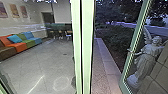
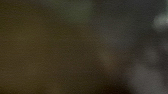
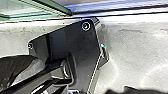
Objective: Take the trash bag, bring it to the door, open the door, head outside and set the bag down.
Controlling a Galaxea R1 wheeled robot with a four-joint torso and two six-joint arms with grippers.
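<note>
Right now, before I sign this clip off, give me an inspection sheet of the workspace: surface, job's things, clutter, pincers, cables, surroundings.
Surface: pale floor with bright light patches.
Job's things: glass door standing open; a creased black shape could be the trash bag, cannot tell.
Clutter: nothing seen.
Pincers: state cannot be told.
Cables: nothing seen.
Surroundings: colourful sofa against the wall indoors; outside, a path, bushes and a winged statue by the door.

No readable text or signs
</note>
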